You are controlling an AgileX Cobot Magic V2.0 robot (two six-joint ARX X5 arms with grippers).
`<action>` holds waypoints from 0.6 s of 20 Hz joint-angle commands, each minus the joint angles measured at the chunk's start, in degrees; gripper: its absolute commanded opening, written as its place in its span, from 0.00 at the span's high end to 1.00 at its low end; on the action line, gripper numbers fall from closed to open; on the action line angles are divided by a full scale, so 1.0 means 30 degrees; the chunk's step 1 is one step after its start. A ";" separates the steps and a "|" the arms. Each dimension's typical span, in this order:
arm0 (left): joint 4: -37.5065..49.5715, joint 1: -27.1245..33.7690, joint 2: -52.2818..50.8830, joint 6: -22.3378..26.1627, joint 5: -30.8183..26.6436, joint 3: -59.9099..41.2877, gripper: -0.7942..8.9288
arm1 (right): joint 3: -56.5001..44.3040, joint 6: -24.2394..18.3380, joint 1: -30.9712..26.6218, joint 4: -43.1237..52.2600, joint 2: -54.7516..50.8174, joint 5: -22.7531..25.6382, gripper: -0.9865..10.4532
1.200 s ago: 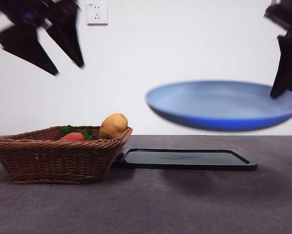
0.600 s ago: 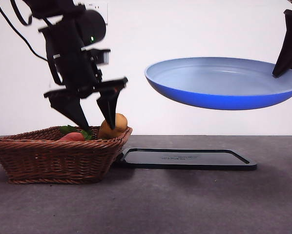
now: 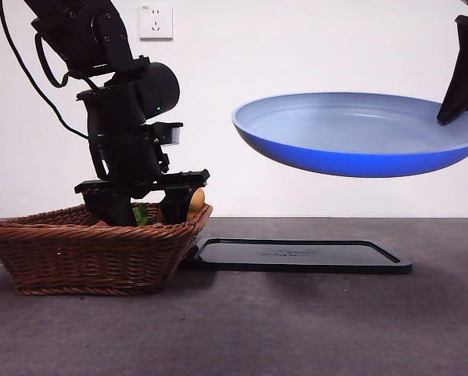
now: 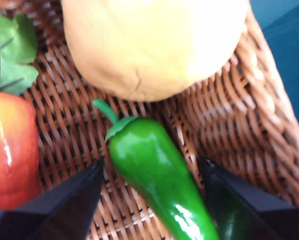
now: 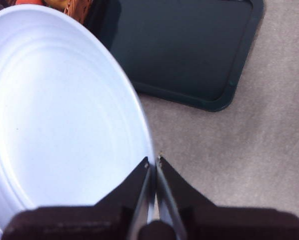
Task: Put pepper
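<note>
So compared to half a second back, the left gripper (image 4: 152, 200) has dropped right down into the wicker basket (image 3: 93, 247), where before it was hovering just above the rim; a second ago it was only a blur up in the top corner. Its jaws are spread wide, one on each side of the pepper (image 4: 157, 177), not squeezing it yet. The pepper is glossy bright green, long and tapering, with a little curved stem, lying on the brown woven basket floor just beside a matte tan-yellow potato-looking lump (image 4: 154, 45) and a shiny orange-red vegetable (image 4: 9, 150) with green leaves. The right gripper (image 5: 153, 165) hasn't budged: jaws pinched on the rim of the smooth blue plate (image 3: 359, 137), held up in the air above the flat dark tray (image 3: 297, 256) on the grey table (image 3: 297, 329).
</note>
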 commanded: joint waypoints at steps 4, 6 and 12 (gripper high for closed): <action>0.0007 -0.0131 0.0408 -0.0138 0.0029 0.0357 0.73 | 0.0277 -0.0029 0.0015 0.0299 0.0138 -0.0109 0.91; -0.0350 -0.0131 0.0408 -0.0131 0.0051 0.0357 0.75 | 0.0277 -0.0022 0.0015 0.0299 0.0138 -0.0109 0.91; -0.2273 -0.0117 -0.0474 -0.0117 0.0138 0.0357 0.75 | 0.0277 -0.0007 0.0015 0.0291 0.0146 -0.0109 0.91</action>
